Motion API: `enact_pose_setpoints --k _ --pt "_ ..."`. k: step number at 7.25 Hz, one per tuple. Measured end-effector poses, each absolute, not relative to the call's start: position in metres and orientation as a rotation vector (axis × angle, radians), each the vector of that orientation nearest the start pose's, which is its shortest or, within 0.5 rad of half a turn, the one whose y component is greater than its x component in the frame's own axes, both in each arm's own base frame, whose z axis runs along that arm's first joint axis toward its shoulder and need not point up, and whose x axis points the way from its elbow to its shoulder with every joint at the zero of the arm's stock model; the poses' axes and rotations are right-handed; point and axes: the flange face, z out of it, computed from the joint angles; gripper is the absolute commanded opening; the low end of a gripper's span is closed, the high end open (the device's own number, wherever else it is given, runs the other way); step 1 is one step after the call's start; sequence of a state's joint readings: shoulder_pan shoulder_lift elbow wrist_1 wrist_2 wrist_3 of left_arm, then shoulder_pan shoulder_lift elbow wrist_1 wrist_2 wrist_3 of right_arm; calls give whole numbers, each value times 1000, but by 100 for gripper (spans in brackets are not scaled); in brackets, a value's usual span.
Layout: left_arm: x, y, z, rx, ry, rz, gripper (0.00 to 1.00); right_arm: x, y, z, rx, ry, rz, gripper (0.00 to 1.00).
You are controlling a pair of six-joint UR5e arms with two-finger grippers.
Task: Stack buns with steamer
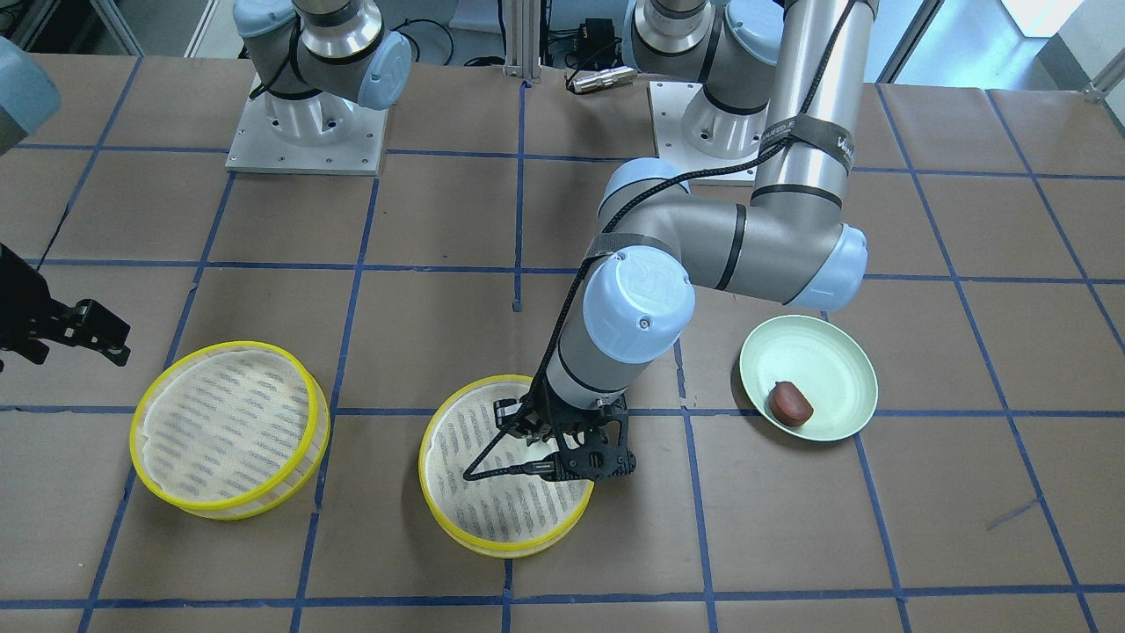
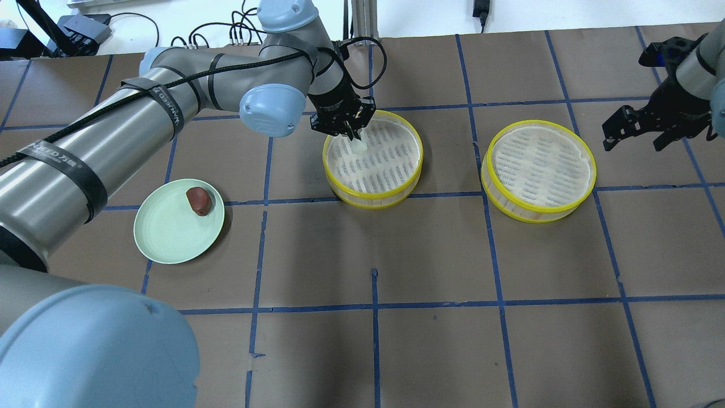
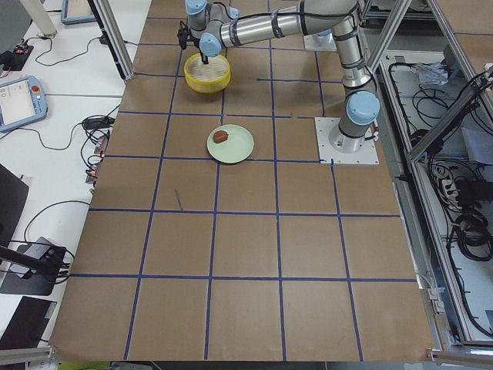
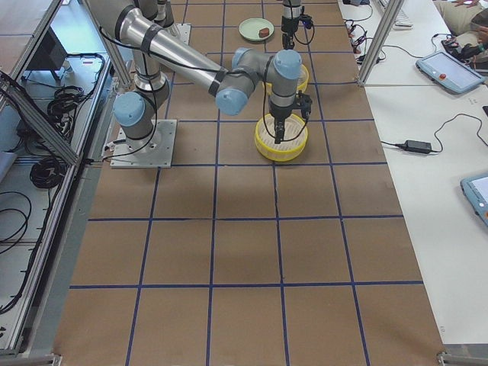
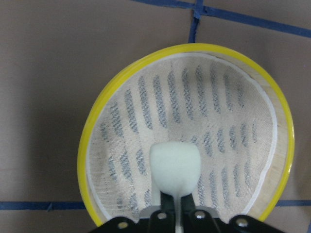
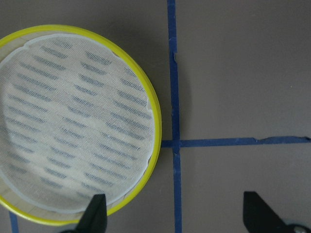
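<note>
My left gripper (image 2: 348,129) is shut on the smooth white bun (image 5: 175,165) and holds it low over the cloth liner of the middle yellow-rimmed steamer (image 2: 374,199), near the basket's centre. In the front view the gripper (image 1: 571,450) hides that bun. The dark reddish-brown bun (image 2: 199,200) lies on the pale green plate (image 2: 164,238). My right gripper (image 2: 634,127) is open and empty, just beside the second steamer (image 2: 532,214).
The second steamer's rim (image 6: 155,114) sits left of a blue tape cross in the right wrist view. The plate (image 1: 835,360) lies on brown paper with blue tape lines. The arm bases stand at the table's back.
</note>
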State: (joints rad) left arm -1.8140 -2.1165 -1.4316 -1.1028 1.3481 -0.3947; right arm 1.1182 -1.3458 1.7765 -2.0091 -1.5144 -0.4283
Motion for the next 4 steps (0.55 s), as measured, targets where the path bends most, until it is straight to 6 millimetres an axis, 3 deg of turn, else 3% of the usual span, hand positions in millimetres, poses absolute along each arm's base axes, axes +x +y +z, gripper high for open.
enact_pose_setpoints --k 1,3,4 --pt "-327 -628 273 -239 3370 2 71 -124 -559 292 15 3073 -51 100" --pt "-341 -628 255 -217 3378 -32 81 -126 -555 266 -6 3062 -62 100" --pt "-344 -627 251 -208 3377 -31 81 -125 -553 260 -8 3060 -62 100"
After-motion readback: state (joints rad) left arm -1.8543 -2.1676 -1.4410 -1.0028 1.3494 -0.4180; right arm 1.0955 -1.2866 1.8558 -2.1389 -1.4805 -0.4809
